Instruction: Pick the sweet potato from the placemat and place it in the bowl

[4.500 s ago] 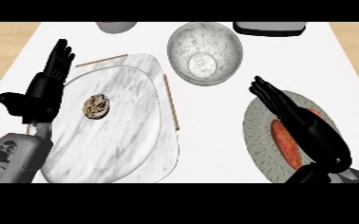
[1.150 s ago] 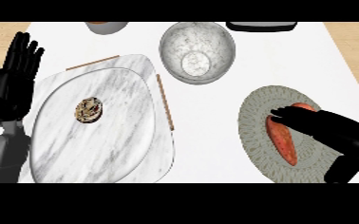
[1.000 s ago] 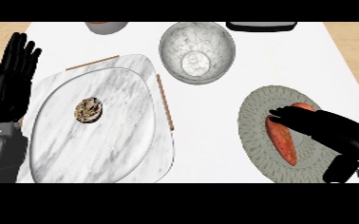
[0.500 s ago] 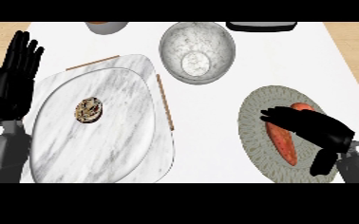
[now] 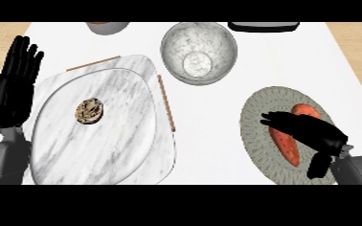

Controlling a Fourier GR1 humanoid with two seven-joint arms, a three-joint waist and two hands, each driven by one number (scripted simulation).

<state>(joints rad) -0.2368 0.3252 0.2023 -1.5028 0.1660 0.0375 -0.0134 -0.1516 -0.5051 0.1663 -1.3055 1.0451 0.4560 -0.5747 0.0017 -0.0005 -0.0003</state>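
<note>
The orange sweet potato (image 5: 286, 146) lies lengthwise on a round grey placemat (image 5: 258, 124) at the right. My right hand (image 5: 305, 131) lies across its middle and hides that part. The fingers (image 5: 277, 120) reach left over it, slightly bent, while the thumb hangs down to the right of it, apart from it. The grey marbled bowl (image 5: 198, 50) stands at the back centre with nothing in it. My left hand (image 5: 17, 84) rests open at the left edge, fingers up.
A large marbled plate (image 5: 99, 134) on a wood-edged tray (image 5: 164, 106) fills the left half, with a small brown round item (image 5: 90, 111) on it. A cup (image 5: 107, 27) and a dark object (image 5: 263, 26) stand along the back edge.
My right hand has turned above the sweet potato, fingers bending across it. The potato has stayed on the placemat. The left hand has moved left, to the picture's edge.
</note>
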